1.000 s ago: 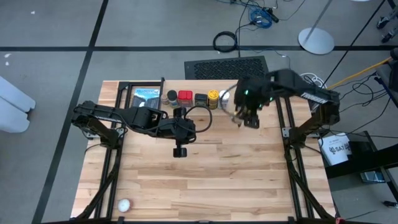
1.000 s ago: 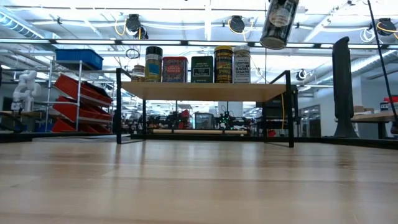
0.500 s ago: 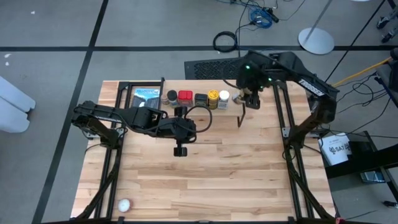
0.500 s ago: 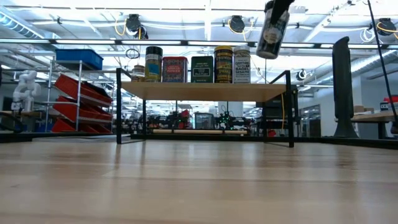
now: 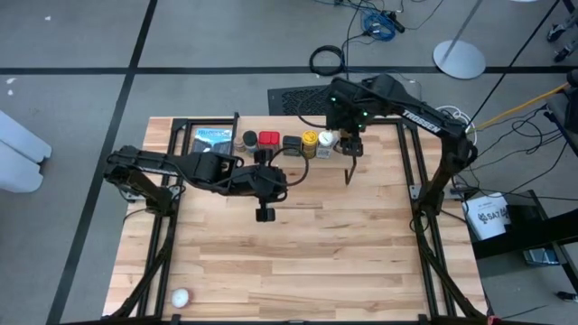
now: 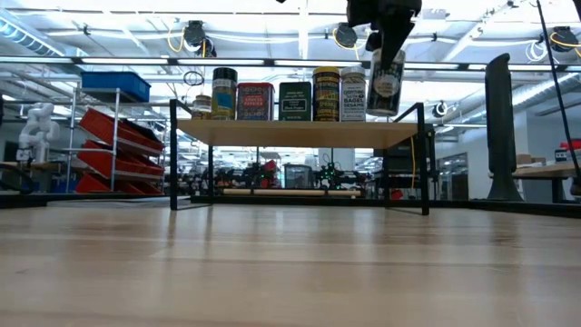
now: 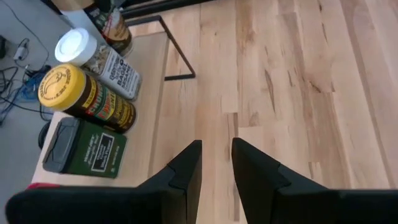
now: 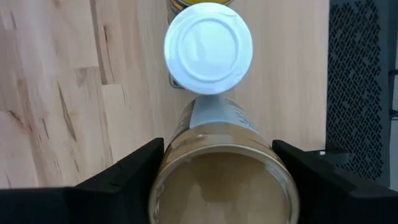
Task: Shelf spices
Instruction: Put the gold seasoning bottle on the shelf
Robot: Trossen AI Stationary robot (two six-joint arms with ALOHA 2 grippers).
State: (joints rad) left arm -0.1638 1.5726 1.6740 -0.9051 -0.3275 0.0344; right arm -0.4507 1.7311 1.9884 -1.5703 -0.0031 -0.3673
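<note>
The shelf [image 6: 300, 133] stands along the table's far edge. On its plank, in a row, stand a small dark-lidded jar [image 5: 249, 140], a red tin [image 5: 269, 139], a black square tin [image 5: 291, 144], a yellow-lidded jar [image 5: 310, 138] and a white-lidded jar [image 8: 208, 48]. My right gripper [image 5: 348, 143] is shut on the tan-lidded jar [image 6: 386, 82], right of the white-lidded one at the shelf's right end. My left gripper [image 7: 216, 155] hovers over the table in front of the shelf, open by a narrow gap with nothing in it. My right gripper pinches the tan-lidded jar between its two fingers, at the jar's top just under the lid [image 8: 163, 171]. The fingers come from above, pointing down. The jar hangs upright below them, its base just above the plank.
A flat blue-and-black package [image 5: 214, 140] lies to the left of the shelf. A small white ball [image 5: 181, 297] lies near the table's front left corner. The shelf's thin black legs [image 6: 424, 163] stand at its ends. Bare tabletop stretches in front of the shelf.
My right gripper has carried the tan-lidded jar toward the far edge, then left and down to the shelf's right end beside the white-lidded jar. The jar, tilted before, now hangs upright and lower.
</note>
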